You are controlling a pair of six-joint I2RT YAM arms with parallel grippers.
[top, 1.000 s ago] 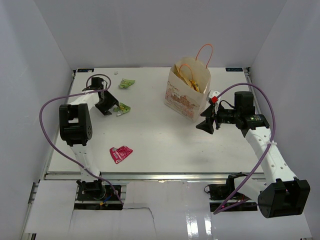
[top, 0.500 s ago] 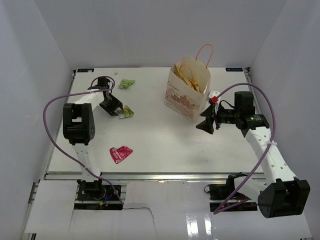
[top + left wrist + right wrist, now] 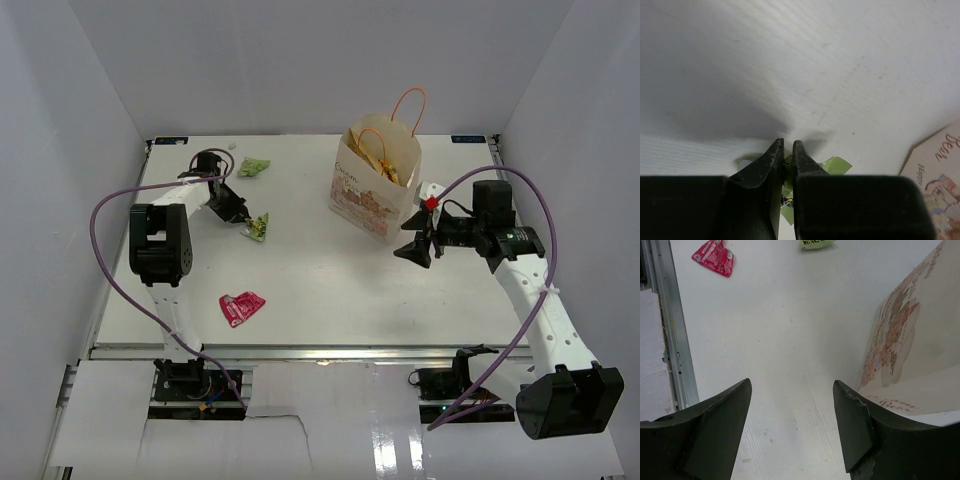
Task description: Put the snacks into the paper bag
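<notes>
The cream paper bag (image 3: 372,190) stands upright at the back of the table, and yellow wrapping (image 3: 385,162) shows in its open mouth. My left gripper (image 3: 243,216) is low on the table to the bag's left. Its jaws are shut on a small green packet (image 3: 259,228), which sticks out between and beside the fingers (image 3: 836,164). A second green packet (image 3: 253,167) lies farther back. A magenta-pink packet (image 3: 241,306) lies near the front left. My right gripper (image 3: 412,250) hovers open and empty beside the bag's right side (image 3: 910,340).
White walls close in the table on the left, back and right. A metal rail (image 3: 300,352) runs along the front edge. In the right wrist view the pink packet (image 3: 715,257) and the held green one (image 3: 816,243) show far ahead. Purple cables loop off both arms.
My left gripper moved right onto the green packet and closed on it; the packet shifted slightly right. The right arm barely moved and stayed open.
</notes>
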